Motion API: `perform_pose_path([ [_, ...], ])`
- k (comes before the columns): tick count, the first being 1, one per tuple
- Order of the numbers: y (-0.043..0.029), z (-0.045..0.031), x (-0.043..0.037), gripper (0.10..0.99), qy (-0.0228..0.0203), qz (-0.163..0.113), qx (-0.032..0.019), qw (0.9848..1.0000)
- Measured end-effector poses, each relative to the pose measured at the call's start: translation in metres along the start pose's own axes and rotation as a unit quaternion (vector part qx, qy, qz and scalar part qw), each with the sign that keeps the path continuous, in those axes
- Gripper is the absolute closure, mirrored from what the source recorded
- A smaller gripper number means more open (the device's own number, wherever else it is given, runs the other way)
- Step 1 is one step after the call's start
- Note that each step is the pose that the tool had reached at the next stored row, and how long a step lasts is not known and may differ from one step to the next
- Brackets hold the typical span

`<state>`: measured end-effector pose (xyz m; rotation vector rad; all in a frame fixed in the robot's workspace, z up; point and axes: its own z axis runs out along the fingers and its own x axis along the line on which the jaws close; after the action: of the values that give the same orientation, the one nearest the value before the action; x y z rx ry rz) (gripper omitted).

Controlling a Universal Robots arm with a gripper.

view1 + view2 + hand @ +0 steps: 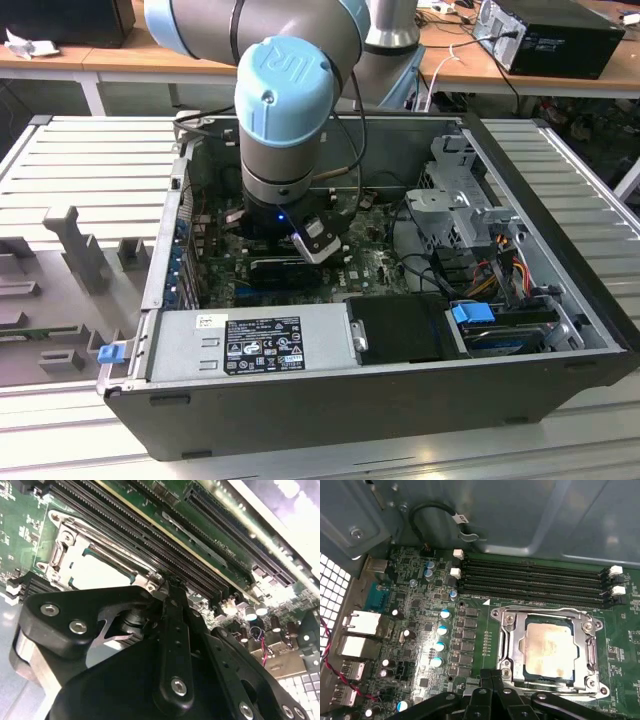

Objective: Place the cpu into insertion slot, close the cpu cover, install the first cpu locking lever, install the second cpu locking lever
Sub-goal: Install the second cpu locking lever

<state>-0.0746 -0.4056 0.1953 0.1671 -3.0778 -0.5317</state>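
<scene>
The cpu (551, 647) lies flat in the insertion slot (506, 676) on the green motherboard, its pale metal face showing through the window of the cpu cover (545, 614). The cover lies down over it. In the second wrist view the same cpu (100, 570) and cover (65, 527) show just beyond my black fingers (172, 610). My gripper (492, 676) is shut, its tips together at the socket's edge near one corner, with nothing visibly held. The locking lever on the RAM slots' side lies down along the socket's edge; I cannot tell how the other one stands. In the exterior view the arm's wrist (285, 130) reaches down into the open computer case.
Long black RAM slots (535, 580) run beside the socket. Capacitors (440, 630) and rear ports (362, 625) stand on the other side. The case wall (520, 515) rises close behind. A power supply (250, 340) and a drive cage (460, 200) flank the arm.
</scene>
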Motion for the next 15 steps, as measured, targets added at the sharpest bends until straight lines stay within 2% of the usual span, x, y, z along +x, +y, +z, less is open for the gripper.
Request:
perform_pose_path([
  [4, 0.0044, -0.0127, 0.0001, 0.980, 0.0002, 0.000, 0.0002, 1.0000],
  [9, 0.0068, -0.0192, 0.0001, 0.980, 0.0002, 0.000, 0.0001, 1.0000],
  [15, 0.0113, -0.0318, 0.0002, 0.980, 0.0001, 0.000, 0.0001, 1.0000],
])
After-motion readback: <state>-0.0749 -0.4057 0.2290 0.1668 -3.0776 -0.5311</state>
